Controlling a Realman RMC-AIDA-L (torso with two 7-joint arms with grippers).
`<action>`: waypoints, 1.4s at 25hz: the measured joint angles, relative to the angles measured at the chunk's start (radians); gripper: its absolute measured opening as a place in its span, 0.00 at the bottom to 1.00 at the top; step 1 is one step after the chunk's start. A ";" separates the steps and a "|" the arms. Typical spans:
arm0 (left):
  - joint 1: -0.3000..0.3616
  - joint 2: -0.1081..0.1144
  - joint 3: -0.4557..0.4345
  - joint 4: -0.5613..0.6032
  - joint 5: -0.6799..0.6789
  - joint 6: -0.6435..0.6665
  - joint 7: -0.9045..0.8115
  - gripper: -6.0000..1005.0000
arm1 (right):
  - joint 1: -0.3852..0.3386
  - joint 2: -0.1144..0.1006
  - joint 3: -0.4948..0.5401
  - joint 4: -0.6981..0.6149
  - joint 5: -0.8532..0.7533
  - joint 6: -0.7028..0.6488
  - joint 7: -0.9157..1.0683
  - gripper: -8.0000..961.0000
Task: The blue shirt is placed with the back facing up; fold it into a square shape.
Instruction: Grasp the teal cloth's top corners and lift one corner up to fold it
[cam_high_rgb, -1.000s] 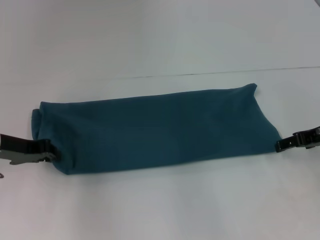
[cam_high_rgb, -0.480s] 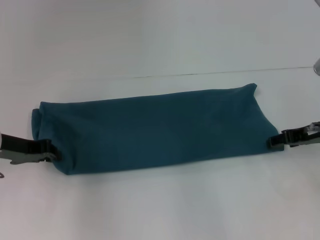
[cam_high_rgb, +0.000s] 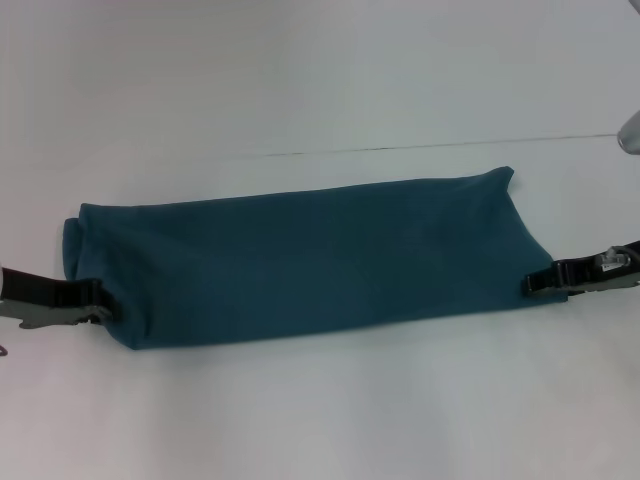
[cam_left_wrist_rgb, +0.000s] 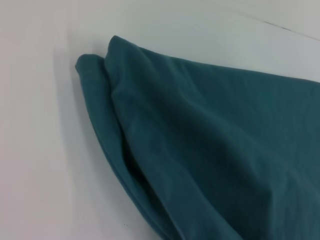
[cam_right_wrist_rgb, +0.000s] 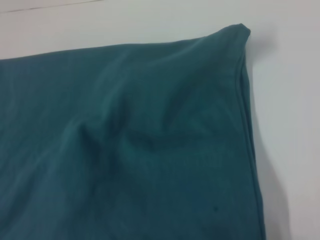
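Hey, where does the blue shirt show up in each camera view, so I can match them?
Head view: the blue shirt lies as a long folded band across the middle, left gripper at one end, right gripper at the other.
Left wrist view: its layered end fills most of the picture.
Right wrist view: its other end fills most of the picture.
Shared landmark: the white table.
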 joint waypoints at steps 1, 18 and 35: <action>0.000 0.000 0.000 0.000 0.000 0.000 0.000 0.12 | 0.001 0.000 -0.001 0.001 0.000 0.000 0.001 0.69; -0.003 0.002 0.000 0.000 -0.002 -0.003 0.000 0.12 | 0.022 0.002 -0.003 0.054 -0.016 0.030 0.009 0.59; 0.002 0.008 -0.004 0.000 -0.002 0.022 0.022 0.12 | 0.023 -0.020 0.004 0.065 0.046 -0.006 -0.067 0.23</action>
